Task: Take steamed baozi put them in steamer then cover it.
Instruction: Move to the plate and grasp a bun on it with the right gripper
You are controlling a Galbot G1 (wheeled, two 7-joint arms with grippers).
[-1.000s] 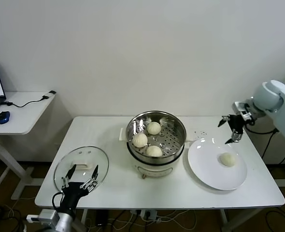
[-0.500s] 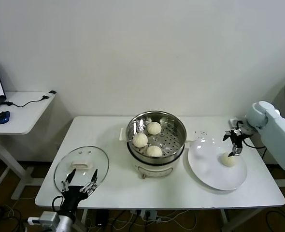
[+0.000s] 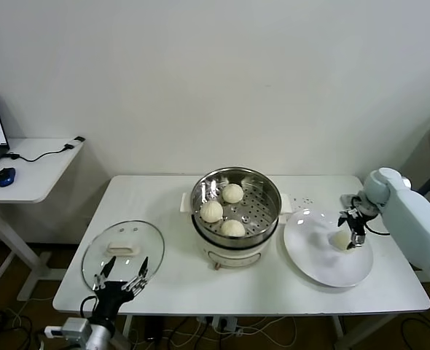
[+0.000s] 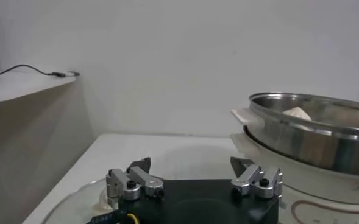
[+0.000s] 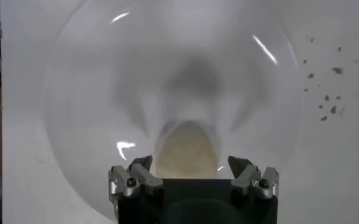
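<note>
Item: last baozi (image 3: 341,239), sitting on the white plate (image 3: 324,268) at the right of the table (image 3: 157,200); three more baozi (image 3: 211,211) are already lying in the steamer (image 3: 262,191) at centre.

Handler: the right gripper (image 3: 350,225) is hanging directly over the bun, jaws spread wide and holding nothing; in the right wrist view the bun (image 5: 185,149) is showing between the two fingertips (image 5: 141,164).

Handling, as judged: light, soft, smooth-skinned dough, likely denting or tearing under a hard squeeze. It is best taken across its widest part, low on opposite sides, with gentle closure; the glossy plate is giving it little footing, so it may be sliding if nudged off-centre.

Item: cover (image 3: 122,253), glass with a white handle (image 3: 123,249), lying flat at the near left of the table. Rigid, breakable, probably slippery at the rim; the handle is the sensible hold.

Handler: the left gripper (image 3: 120,281) is waiting at the cover's near edge, jaws wide apart, empty.
</note>
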